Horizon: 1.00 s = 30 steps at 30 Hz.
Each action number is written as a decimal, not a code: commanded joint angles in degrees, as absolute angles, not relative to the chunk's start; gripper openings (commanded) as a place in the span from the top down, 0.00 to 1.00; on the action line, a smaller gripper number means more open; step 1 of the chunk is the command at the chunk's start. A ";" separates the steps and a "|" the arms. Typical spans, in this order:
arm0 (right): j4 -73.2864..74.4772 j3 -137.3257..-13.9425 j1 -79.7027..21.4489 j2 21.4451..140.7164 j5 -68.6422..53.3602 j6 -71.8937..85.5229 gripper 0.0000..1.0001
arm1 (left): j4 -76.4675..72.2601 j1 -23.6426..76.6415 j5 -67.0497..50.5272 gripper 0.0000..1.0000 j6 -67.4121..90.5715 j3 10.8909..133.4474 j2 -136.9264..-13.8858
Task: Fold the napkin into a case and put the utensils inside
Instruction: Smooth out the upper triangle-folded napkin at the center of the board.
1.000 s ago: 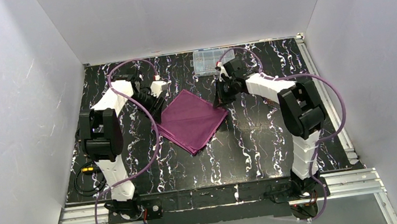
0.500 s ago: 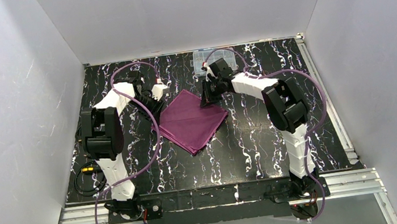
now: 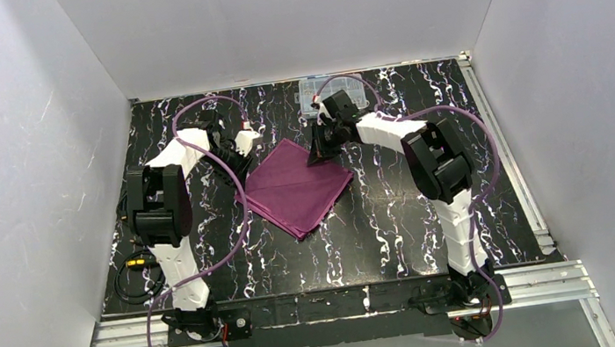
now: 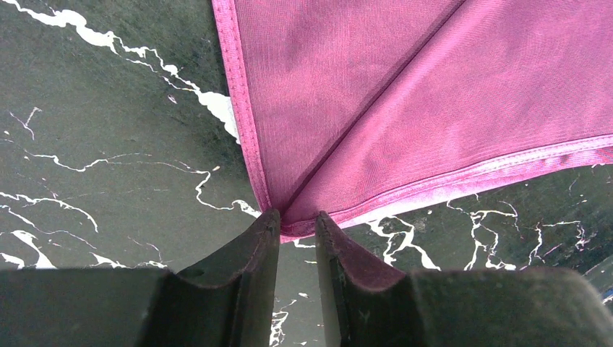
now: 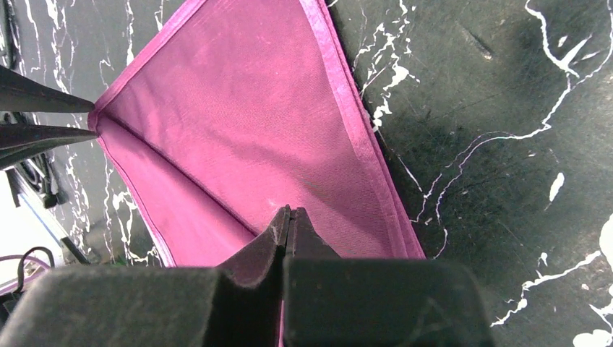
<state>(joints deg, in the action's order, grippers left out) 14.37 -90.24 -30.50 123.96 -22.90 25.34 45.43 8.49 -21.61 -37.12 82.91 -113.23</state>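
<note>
Top external view, left to right. Shows the left arm (image 3: 166, 191) bent forward over the black, white-veined bench (image 3: 398, 215), left jaws low at the left corner of the plum-purple napkin (image 3: 293, 188). Finds the napkin spread as a diamond between the two sets of jaws, mostly flat on the bench, one corner pointing back toward the arm bases. Shows the right arm (image 3: 426, 154) angled in from the other side, right jaws down on the cloth at its far right edge. Catches a clear compartment box (image 3: 309, 94) just beyond the right jaws, partly hidden by that arm.

Left wrist view. Shows the left jaws narrowly apart, bare bench visible through the gap, with the hemmed corner of the napkin right at the mouth between the two fingertips (image 4: 264, 231). Cannot say whether the tips touch the hem. Traces a crease from that corner away from the jaws, up and to the right across the cloth.

Right wrist view. Shows the right jaws pressed together with no gap, holding nothing, the tips over smooth napkin just beside the same crease. Picks up the left jaws as two dark prongs at the far left, straddling the opposite corner.
</note>
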 commanded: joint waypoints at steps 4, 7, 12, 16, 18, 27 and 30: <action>12.45 -92.31 -30.75 126.25 -23.42 25.36 0.99 | 45.36 8.75 -21.03 0.80 -38.35 81.10 -114.52; 12.41 -91.93 -30.64 126.76 -23.55 25.36 0.99 | 45.24 8.79 -20.90 0.82 -38.62 80.78 -114.35; 12.23 -91.28 -30.60 126.51 -23.56 25.36 0.99 | 45.03 8.79 -20.37 0.80 -38.86 80.34 -114.52; 12.33 -91.15 -30.53 126.23 -23.29 25.22 0.99 | 44.86 8.79 -20.24 0.81 -38.92 80.32 -114.25; 12.48 -91.34 -30.43 126.30 -23.00 25.12 0.99 | 45.34 8.79 -20.65 0.87 -39.07 80.46 -113.76; 14.25 -90.69 -30.36 126.52 -21.20 22.84 0.99 | 51.33 8.88 -24.00 1.00 -40.44 82.61 -110.32; 14.15 -90.03 -30.36 126.24 -21.18 22.75 0.99 | 52.58 8.88 -24.48 1.00 -40.42 83.32 -110.08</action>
